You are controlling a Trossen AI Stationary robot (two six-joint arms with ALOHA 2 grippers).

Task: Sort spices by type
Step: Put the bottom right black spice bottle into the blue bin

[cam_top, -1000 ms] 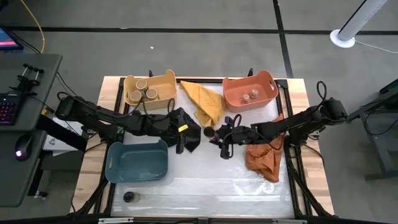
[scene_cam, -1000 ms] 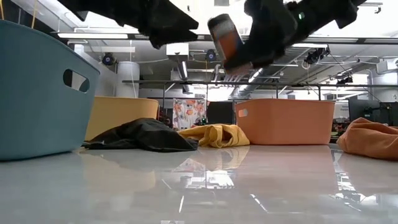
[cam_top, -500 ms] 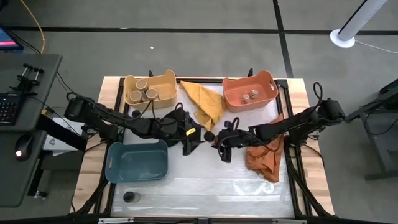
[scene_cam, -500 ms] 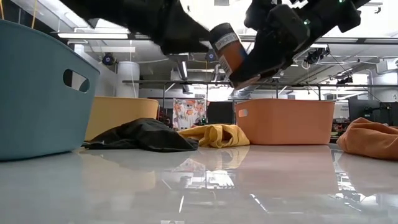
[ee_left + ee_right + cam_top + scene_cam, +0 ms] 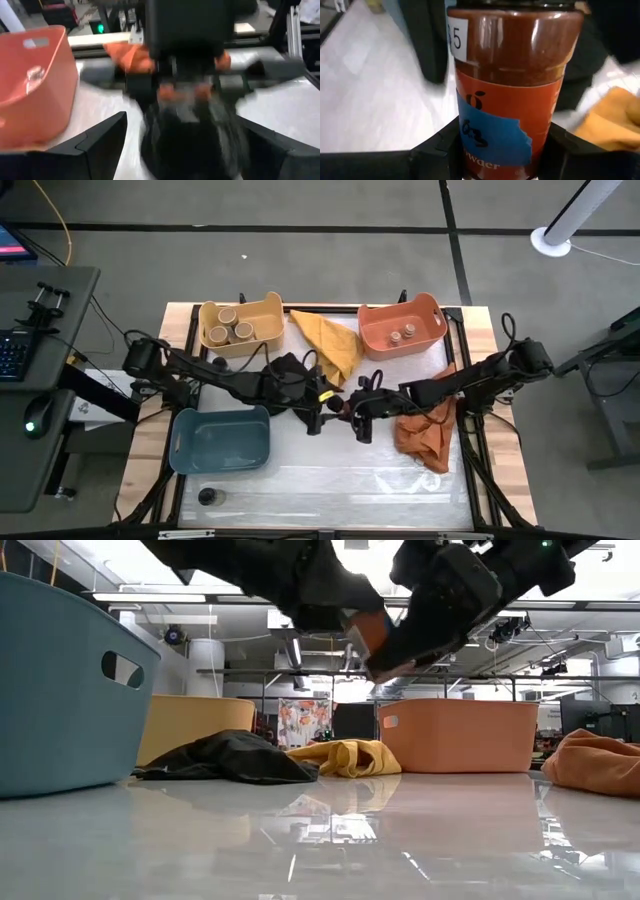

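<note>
A spice jar [image 5: 512, 75] with red-brown contents, an orange and blue label and a black lid hangs high above the table's middle [image 5: 368, 632]. My right gripper [image 5: 505, 150] is shut on it. My left gripper [image 5: 187, 145] comes from the table's left and is open, one finger on either side of the jar's lid end [image 5: 195, 135]; I cannot tell whether they touch. Tan-topped jars [image 5: 232, 330] stand in the yellow bin [image 5: 268, 308]. Small jars [image 5: 402, 334] stand in the orange bin [image 5: 432, 310]. A black-topped jar [image 5: 207, 497] stands near the front left. My right gripper pinches the jar's labelled lower body [image 5: 470, 150] between its two fingers [image 5: 437, 150], near the base. The fingers come from the table's right, slanting down, and lie along the jar. The jar sticks out past them, lid end toward my left gripper, tilted and clear of the table.
A blue bin [image 5: 180, 442] stands at the front left. A black cloth [image 5: 285, 370], a yellow cloth [image 5: 330, 345] and an orange cloth [image 5: 425, 435] lie around the middle and right. The shiny table surface [image 5: 330, 480] near the front edge is bare.
My left gripper has moved toward the table's right, up to the jar, and now covers the jar's lid end in the low view. My right gripper has kept the jar lifted in nearly the same place.
</note>
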